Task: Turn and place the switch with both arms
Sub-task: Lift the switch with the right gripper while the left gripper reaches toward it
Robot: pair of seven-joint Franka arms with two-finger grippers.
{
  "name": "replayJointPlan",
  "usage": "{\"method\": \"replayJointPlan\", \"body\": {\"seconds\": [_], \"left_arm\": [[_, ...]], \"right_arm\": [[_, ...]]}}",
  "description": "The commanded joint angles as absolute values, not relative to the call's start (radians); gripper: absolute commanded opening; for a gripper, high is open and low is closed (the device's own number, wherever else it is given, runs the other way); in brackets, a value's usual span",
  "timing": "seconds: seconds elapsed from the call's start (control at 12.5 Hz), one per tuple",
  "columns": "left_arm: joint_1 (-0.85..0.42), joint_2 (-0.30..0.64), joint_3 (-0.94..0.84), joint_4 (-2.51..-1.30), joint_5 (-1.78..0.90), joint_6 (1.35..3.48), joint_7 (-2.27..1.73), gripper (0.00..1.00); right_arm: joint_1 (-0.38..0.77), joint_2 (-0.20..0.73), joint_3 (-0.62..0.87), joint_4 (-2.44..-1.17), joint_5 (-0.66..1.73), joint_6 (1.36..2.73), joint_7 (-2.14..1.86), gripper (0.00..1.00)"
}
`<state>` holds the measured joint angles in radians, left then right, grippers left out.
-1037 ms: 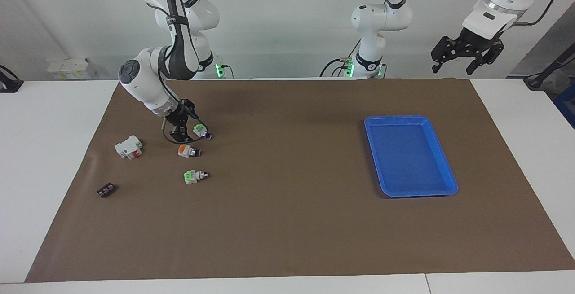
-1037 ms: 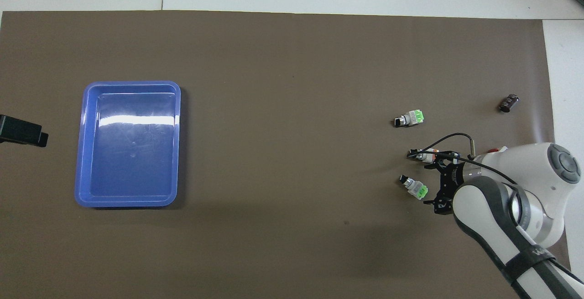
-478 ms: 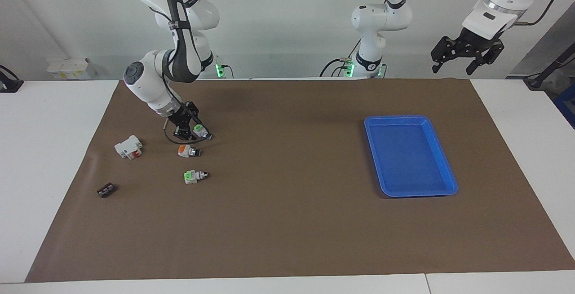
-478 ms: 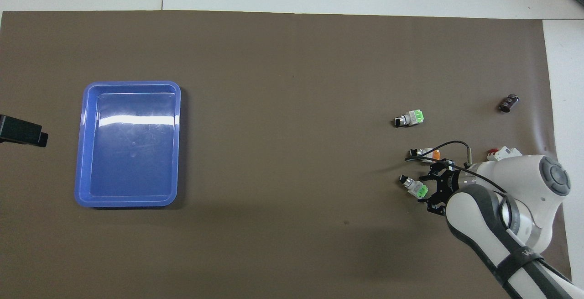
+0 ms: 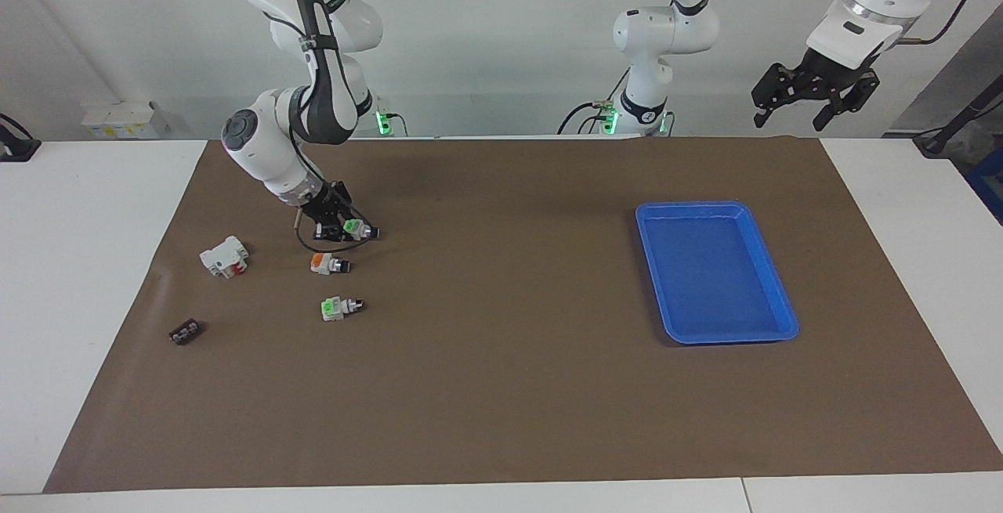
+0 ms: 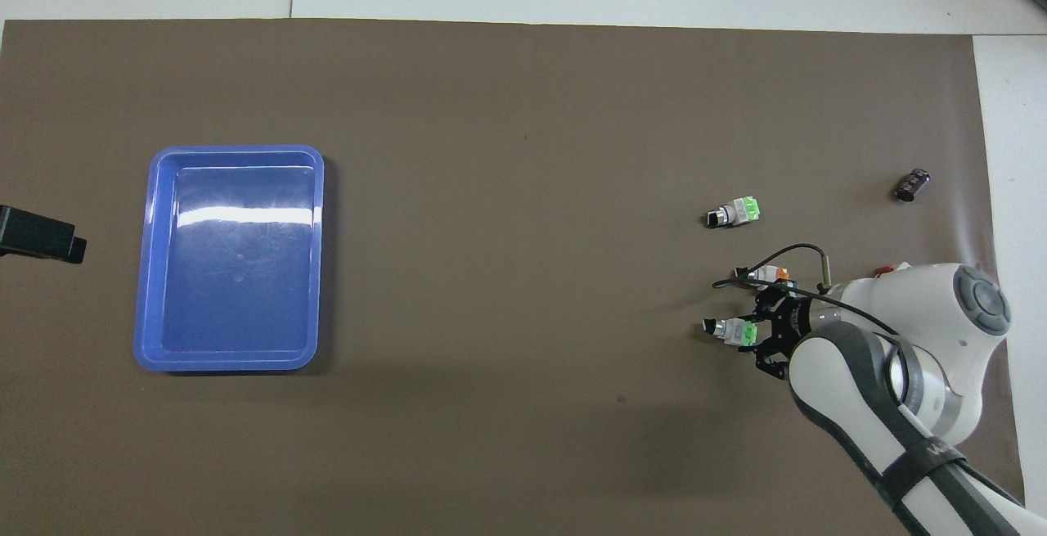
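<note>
At the right arm's end of the table, the right hand (image 5: 338, 227) is clenched on the green-capped switch (image 5: 357, 228), just over the brown mat (image 5: 501, 388), nearer to the robots than the orange-capped switch (image 5: 327, 264), while the left hand (image 5: 811, 94) waits released, high over the table's edge.

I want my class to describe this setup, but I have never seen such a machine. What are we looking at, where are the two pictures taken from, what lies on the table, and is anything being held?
These are two white robot arms at a table with a brown mat. One picture looks across the table at the robots; the other looks down from above their end.

The right gripper is low over the mat, shut on a small green-capped switch. The left gripper waits, open, raised above the table's edge.

On the mat lie an orange-capped switch, a second green-capped switch, a white block with red parts, a small dark part and an empty blue tray.
</note>
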<state>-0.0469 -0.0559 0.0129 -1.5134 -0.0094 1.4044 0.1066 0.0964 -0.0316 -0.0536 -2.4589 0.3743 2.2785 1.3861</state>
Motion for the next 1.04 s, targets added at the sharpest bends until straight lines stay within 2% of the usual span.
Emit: {"method": "replayJointPlan", "body": {"seconds": [0.0, 0.32, 0.48, 0.8, 0.96], "left_arm": [[-0.049, -0.080, 0.017, -1.539, -0.012, 1.402, 0.106, 1.00], [-0.060, -0.081, 0.017, -1.540, -0.012, 1.402, 0.104, 1.00], [-0.049, -0.083, 0.017, -1.543, -0.012, 1.396, 0.097, 1.00], [-0.069, -0.126, -0.001, -1.620, -0.012, 1.391, 0.080, 1.00], [-0.109, -0.138, -0.029, -1.646, -0.021, 1.404, -0.036, 1.00]], "right_arm": [[0.084, -0.034, -0.052, -2.379, 0.399, 2.144, 1.131, 0.00], [0.086, -0.104, -0.052, -2.220, 0.437, 1.895, 1.097, 0.00], [0.101, -0.101, -0.049, -2.104, 0.536, 1.798, 1.106, 0.00], [0.205, -0.039, -0.041, -1.946, 0.736, 1.793, 1.235, 0.00], [0.244, -0.020, -0.043, -1.908, 0.819, 1.843, 1.285, 0.00]]}}
